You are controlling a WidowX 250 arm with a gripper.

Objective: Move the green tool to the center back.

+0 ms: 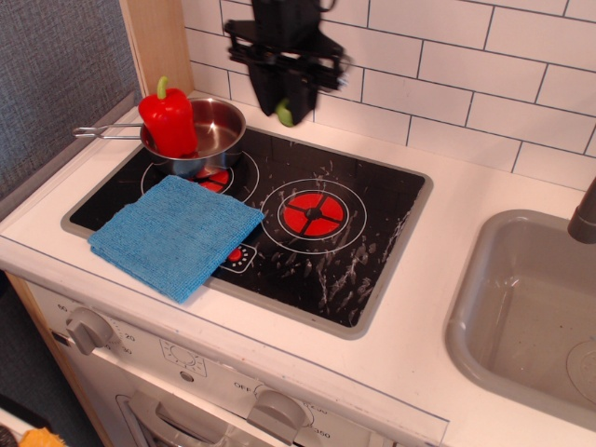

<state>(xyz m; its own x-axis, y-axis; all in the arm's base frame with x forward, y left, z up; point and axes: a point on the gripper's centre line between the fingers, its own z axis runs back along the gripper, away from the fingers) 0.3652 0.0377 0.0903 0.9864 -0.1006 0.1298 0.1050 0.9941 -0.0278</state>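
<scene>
My gripper (pixel 285 101) hangs high over the back edge of the black stove top (pixel 372 223), in front of the white tiled wall. It is shut on the green tool (pixel 285 114). Only the rounded lime-green end of the handle shows below the fingers. A blurred grey bit at the right of the gripper (pixel 337 63) may be its blade. The tool is held well above the surface, touching nothing.
A steel pan (pixel 212 130) with a red pepper (pixel 169 121) in it stands at the back left burner. A blue cloth (pixel 175 233) lies on the stove's front left. The red burner (pixel 314 214) is uncovered. A grey sink (pixel 531 317) is at right.
</scene>
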